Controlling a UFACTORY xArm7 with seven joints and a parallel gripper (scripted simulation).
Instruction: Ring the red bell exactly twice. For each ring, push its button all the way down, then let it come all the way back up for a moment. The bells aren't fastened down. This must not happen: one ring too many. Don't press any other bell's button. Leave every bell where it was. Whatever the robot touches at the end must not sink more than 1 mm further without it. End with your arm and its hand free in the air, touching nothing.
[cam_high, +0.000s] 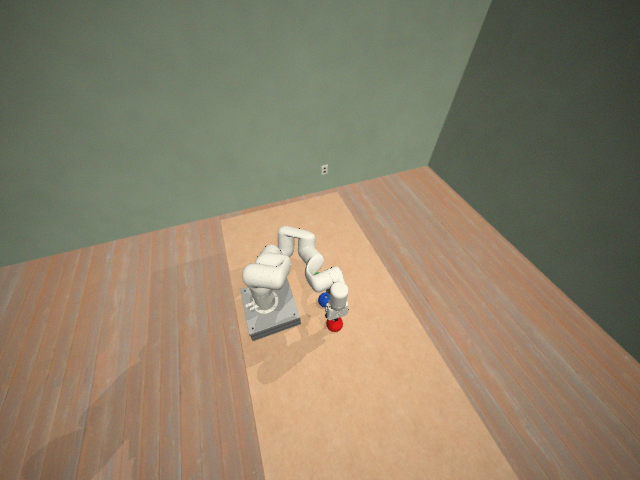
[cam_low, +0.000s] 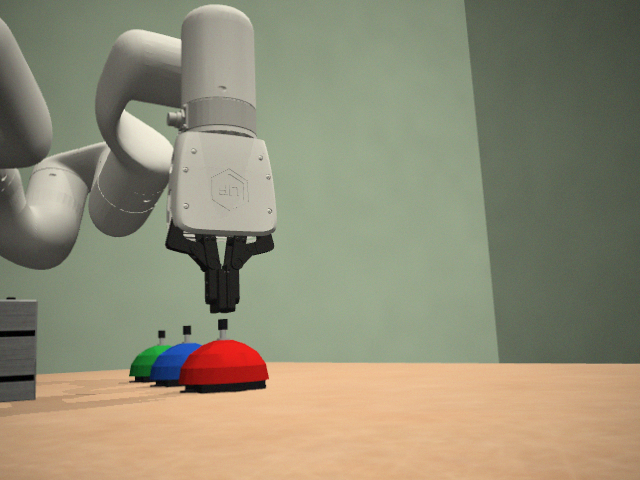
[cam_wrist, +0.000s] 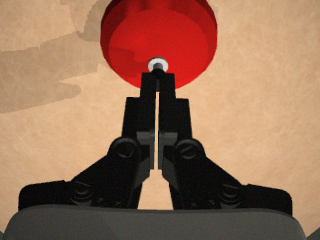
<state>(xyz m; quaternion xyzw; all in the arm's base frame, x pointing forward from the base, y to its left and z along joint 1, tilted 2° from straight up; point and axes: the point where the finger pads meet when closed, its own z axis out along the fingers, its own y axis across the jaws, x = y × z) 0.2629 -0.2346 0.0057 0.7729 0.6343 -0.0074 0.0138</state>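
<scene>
The red bell sits on the tan mat, nearest the exterior view. Its small black button stands fully up on its stem. My gripper is shut with nothing between the fingers. It hangs straight over the button, with a small gap between fingertips and button top. In the wrist view the fingertips line up with the button at the dome's centre. A blue bell and a green bell stand in a row behind the red one, their buttons up.
The arm's grey base block stands to the left of the bells on the tan mat. Wooden floor surrounds the mat, with green walls behind.
</scene>
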